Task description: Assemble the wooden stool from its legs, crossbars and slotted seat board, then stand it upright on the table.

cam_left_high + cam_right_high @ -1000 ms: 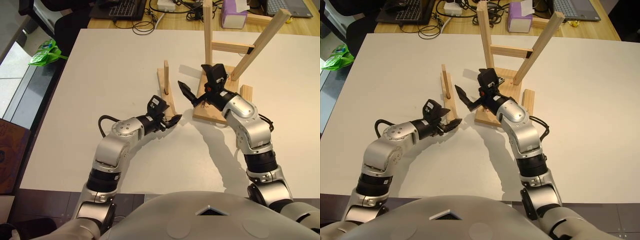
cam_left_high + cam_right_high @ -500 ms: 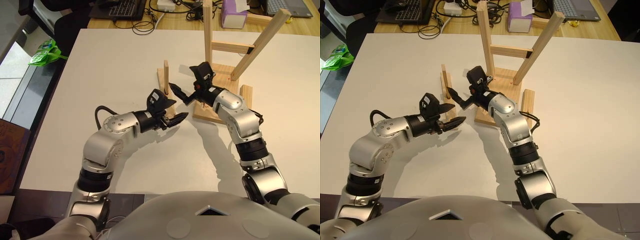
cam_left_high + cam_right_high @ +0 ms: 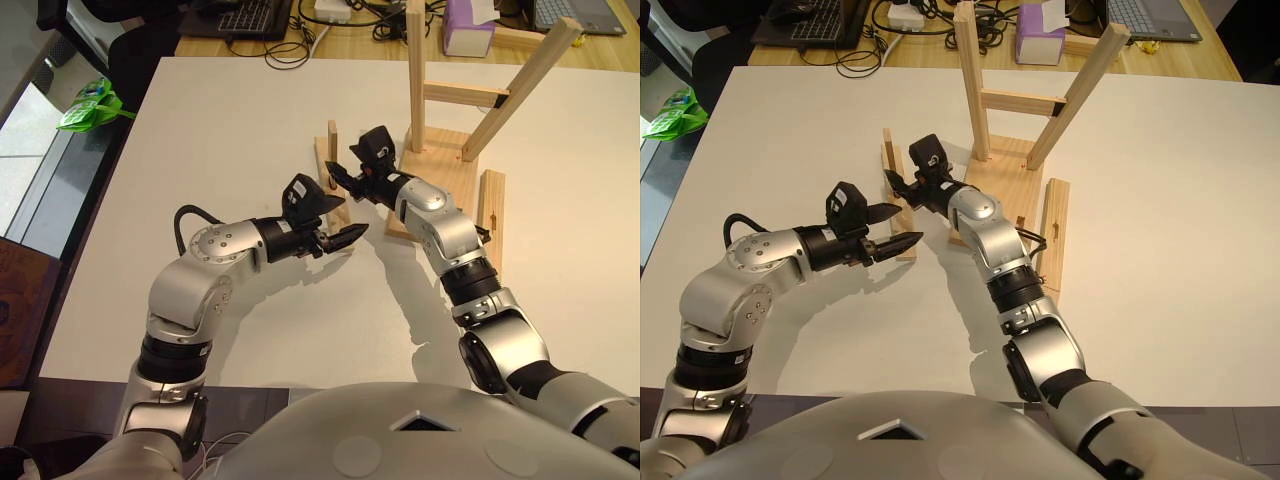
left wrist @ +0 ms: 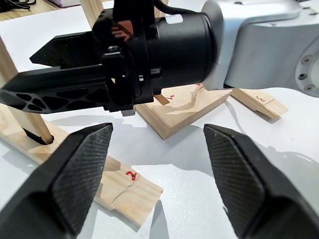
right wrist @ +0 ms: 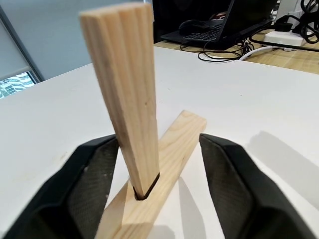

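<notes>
- My right pincer (image 3: pixel 338 177): open, a finger on either side of the short crossbar (image 5: pixel 127 89), which stands in the slot of the flat leg (image 5: pixel 169 149). Not clamped yet.
- My left pincer (image 3: pixel 350 220): open, just beside that leg's near end, probably to steady it.
- Seat board (image 3: pixel 440 165) beyond, with two standing legs (image 3: pixel 414 60). Spare leg (image 3: pixel 490 220) just beside it.

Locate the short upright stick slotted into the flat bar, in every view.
Left eye: stick near centre, left of the seat board.
Right eye: stick left of centre, same spot on the table.
Left wrist: stick partly behind the right gripper.
Right wrist: stick between that gripper's fingers.
Shared landmark: the flat slotted bar it stands in.
</notes>
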{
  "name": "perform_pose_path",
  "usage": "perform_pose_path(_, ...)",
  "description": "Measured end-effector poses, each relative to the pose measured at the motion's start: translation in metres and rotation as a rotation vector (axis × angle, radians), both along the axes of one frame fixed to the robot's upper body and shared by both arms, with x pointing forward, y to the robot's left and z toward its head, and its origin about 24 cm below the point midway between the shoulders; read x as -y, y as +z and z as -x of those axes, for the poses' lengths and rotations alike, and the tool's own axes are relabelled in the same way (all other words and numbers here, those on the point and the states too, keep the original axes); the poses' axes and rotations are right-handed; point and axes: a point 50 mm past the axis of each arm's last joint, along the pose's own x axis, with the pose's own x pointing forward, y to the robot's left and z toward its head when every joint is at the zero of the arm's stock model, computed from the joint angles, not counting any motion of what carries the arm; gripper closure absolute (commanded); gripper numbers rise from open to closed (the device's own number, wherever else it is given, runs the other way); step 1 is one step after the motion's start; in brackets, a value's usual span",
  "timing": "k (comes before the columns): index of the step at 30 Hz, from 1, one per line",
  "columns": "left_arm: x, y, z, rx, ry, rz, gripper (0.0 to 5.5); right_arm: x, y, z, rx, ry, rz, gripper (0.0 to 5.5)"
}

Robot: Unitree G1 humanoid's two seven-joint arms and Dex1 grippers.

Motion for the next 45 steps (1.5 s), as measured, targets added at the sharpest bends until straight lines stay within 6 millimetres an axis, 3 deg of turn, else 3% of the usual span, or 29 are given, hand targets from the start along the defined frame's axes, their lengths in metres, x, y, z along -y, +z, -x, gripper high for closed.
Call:
perform_pose_path(11, -0.003, 0.0, -0.007, 0.03, 0.067, 0.011, 2.09, 0.011, -0.003, -0.012, -0.03, -0.146, -0.098, 5.04)
perform_pose_path(22, -0.004, -0.001, -0.009, 0.035, 0.087, 0.01, 2.09, 0.025, -0.004, -0.014, -0.089, -0.225, -0.34, 5.09)
perform_pose_path(27, -0.011, 0.001, -0.013, 0.041, 0.113, 0.007, 2.09, 0.03, 0.017, -0.012, -0.057, -0.156, -0.521, 5.09)
perform_pose_path(29, -0.024, 0.006, -0.022, 0.059, 0.172, 0.017, 2.09, 0.027, 0.029, -0.003, -0.027, -0.07, -0.577, 5.09)
perform_pose_path(32, -0.043, 0.013, -0.037, 0.055, 0.313, 0.102, 2.09, 0.023, 0.043, 0.008, 0.023, 0.03, -0.581, 5.09)
perform_pose_path(36, -0.069, 0.04, -0.061, 0.013, 0.556, 0.379, 2.09, 0.02, 0.06, 0.02, 0.107, 0.118, -0.545, 5.1)
perform_pose_path(41, -0.077, 0.048, -0.066, -0.112, 0.667, 0.557, 2.09, 0.016, 0.064, 0.03, 0.19, 0.167, -0.453, 5.1)
perform_pose_path(45, -0.067, 0.042, -0.065, -0.217, 0.674, 0.606, 2.09, 0.013, 0.071, 0.034, 0.314, 0.189, -0.396, 5.1)
